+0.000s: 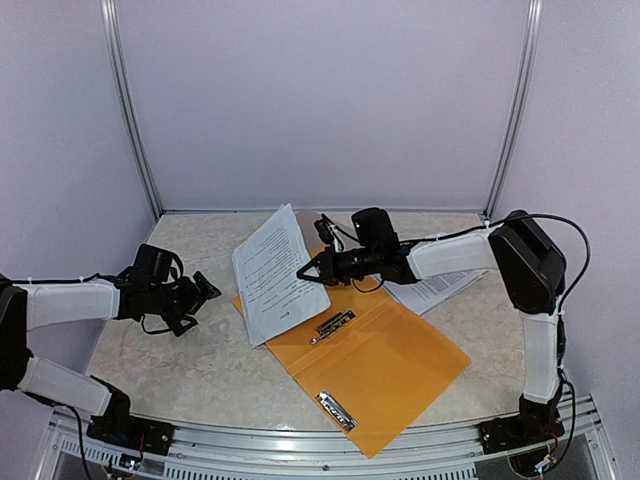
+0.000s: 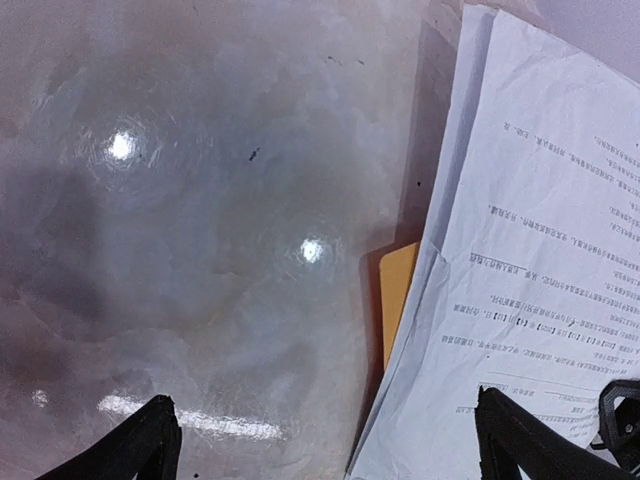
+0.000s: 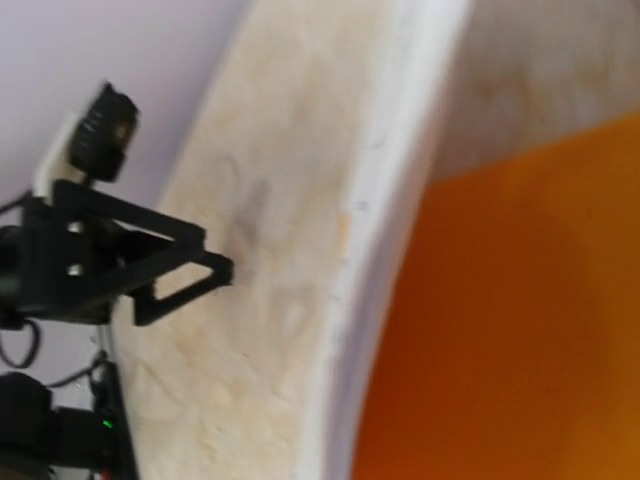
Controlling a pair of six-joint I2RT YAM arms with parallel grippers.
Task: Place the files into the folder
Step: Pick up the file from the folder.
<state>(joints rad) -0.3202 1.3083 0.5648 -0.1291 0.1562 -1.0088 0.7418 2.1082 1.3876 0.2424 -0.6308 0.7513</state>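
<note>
While the files (image 1: 272,268) lie partly across a corner of the open folder (image 1: 395,370), my right pincer (image 1: 305,270) is clenched on the paper's right edge, as far as the overhead view lets me tell. From that grip the sheets trail away toward the left pincer (image 1: 203,293), which hangs released and empty over the table (image 1: 170,365), just past the stack's far edge. A metal clip (image 1: 335,323) lies on the orange leaf just to the near side of the grip. More printed pages (image 1: 440,288) sit behind it, under the right forearm. I judge the step in hand to be drawing the sheets onto the folder. To do it well I would hold the pinch low and drag slowly, so the thin paper slides flat rather than buckling, then square its edges inside the orange leaf before letting go.
</note>
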